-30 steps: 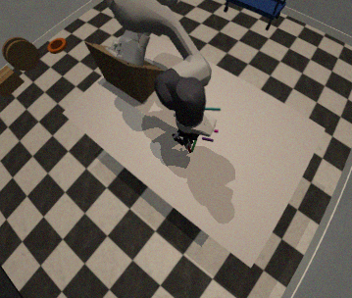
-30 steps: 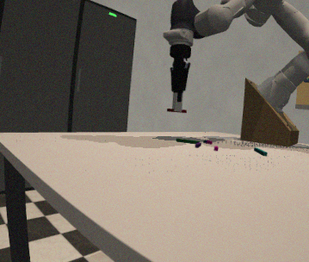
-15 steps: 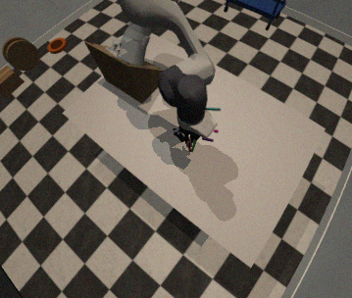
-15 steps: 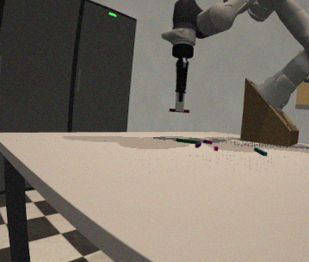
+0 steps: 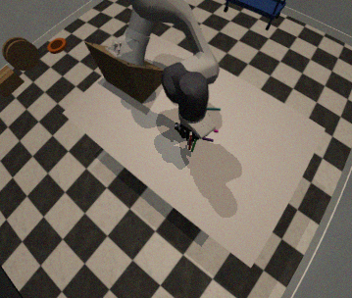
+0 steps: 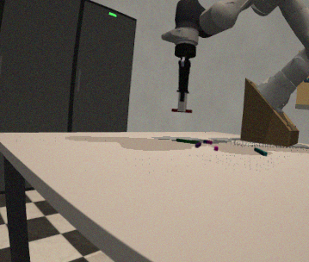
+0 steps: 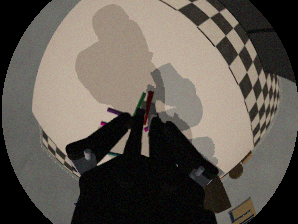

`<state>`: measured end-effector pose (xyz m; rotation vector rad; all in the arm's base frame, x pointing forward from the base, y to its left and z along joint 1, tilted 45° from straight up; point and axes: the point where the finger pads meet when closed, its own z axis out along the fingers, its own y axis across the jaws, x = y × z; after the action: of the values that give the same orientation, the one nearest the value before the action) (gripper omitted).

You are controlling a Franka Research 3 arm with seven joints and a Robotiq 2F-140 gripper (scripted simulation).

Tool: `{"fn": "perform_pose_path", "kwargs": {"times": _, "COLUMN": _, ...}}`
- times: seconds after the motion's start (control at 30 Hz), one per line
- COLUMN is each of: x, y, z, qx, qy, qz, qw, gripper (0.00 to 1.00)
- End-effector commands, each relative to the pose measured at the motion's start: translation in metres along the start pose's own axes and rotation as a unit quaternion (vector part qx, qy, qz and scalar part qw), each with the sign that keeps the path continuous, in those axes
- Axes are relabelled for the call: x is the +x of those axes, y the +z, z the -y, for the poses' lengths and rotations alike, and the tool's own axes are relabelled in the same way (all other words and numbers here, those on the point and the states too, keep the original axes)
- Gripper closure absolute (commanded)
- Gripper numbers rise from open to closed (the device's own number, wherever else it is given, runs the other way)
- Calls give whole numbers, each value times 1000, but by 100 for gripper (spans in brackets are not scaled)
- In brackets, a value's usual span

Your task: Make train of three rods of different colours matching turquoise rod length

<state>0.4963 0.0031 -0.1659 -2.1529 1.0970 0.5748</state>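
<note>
My gripper [image 6: 182,103] is shut on a red rod [image 6: 187,110] and holds it level, high above the table. In the wrist view the red rod [image 7: 148,106] sticks out between the fingers, with a green rod [image 7: 140,107] on the table below it. On the table lie the green rod [image 6: 188,140], a purple rod [image 6: 207,141], a magenta rod [image 6: 216,148] and the turquoise rod [image 6: 260,152]. From above, the gripper [image 5: 189,136] hangs over the rods; the turquoise rod [image 5: 214,109], magenta rod [image 5: 216,130] and purple rod [image 5: 208,139] show beside it. Other rods are hidden under the arm.
A brown wedge-shaped mount [image 5: 125,74] holds the arm's base at the table's back. The table's front edge [image 6: 66,202] is near the exterior camera. A dark cabinet [image 6: 58,69] stands behind the table. A round stool [image 5: 21,53] and an orange bowl [image 5: 56,45] are on the floor.
</note>
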Motion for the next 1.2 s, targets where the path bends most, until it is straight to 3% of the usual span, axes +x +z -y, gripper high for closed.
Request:
{"fn": "perform_pose_path", "kwargs": {"times": 0.0, "x": -2, "y": 0, "z": 4, "qx": 3, "qy": 83, "qz": -5, "qw": 996, "gripper": 97}}
{"fn": "perform_pose_path", "kwargs": {"times": 0.47, "x": -10, "y": 0, "z": 7, "qx": 5, "qy": 196, "qz": -4, "qw": 981, "gripper": 97}}
{"fn": "perform_pose_path", "kwargs": {"times": 0.97, "x": -22, "y": 0, "z": 11, "qx": 6, "qy": 350, "qz": -2, "qw": 937, "gripper": 97}}
{"fn": "perform_pose_path", "kwargs": {"times": 1.03, "x": -22, "y": 0, "z": 11, "qx": 6, "qy": 350, "qz": -2, "qw": 937, "gripper": 97}}
{"fn": "perform_pose_path", "kwargs": {"times": 1.07, "x": -24, "y": 0, "z": 12, "qx": 6, "qy": 374, "qz": -2, "qw": 927, "gripper": 97}}
{"fn": "perform_pose_path", "kwargs": {"times": 1.17, "x": -26, "y": 0, "z": 12, "qx": 7, "qy": 401, "qz": -2, "qw": 916, "gripper": 97}}
